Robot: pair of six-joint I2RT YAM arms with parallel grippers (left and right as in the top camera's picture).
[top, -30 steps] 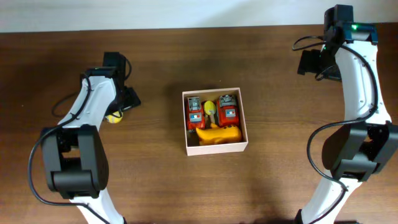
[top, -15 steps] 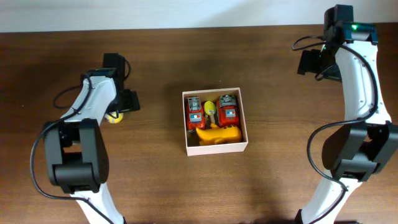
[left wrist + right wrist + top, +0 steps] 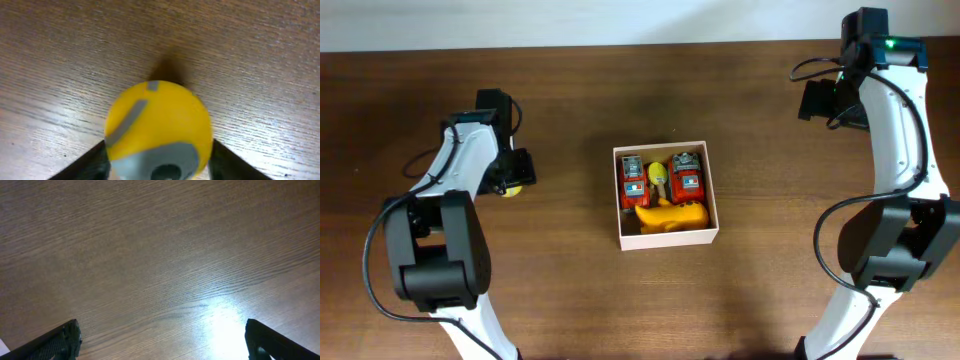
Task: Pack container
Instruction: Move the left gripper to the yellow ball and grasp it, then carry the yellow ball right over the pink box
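Observation:
The container (image 3: 666, 239), a shallow white-walled box, sits mid-table holding two red toy trucks (image 3: 633, 180) and yellow toys (image 3: 670, 214). A round yellow toy with a grey band (image 3: 510, 188) lies on the wood well to its left. My left gripper (image 3: 508, 176) is over that toy. In the left wrist view the yellow toy (image 3: 157, 125) fills the space between the dark fingers (image 3: 87, 162), which are still partly open; my left gripper (image 3: 159, 167) is closing on it. My right gripper (image 3: 817, 100) hovers at the far right, open and empty (image 3: 162, 342) above bare wood.
Brown wooden table (image 3: 770, 280) all round. A white wall strip runs along the back edge (image 3: 620, 20). The arm bases stand at the front left (image 3: 430, 270) and front right (image 3: 890, 250).
My left gripper has shifted slightly left and toward the front over the yellow toy, and its jaws are closing in on it. The right arm has not moved.

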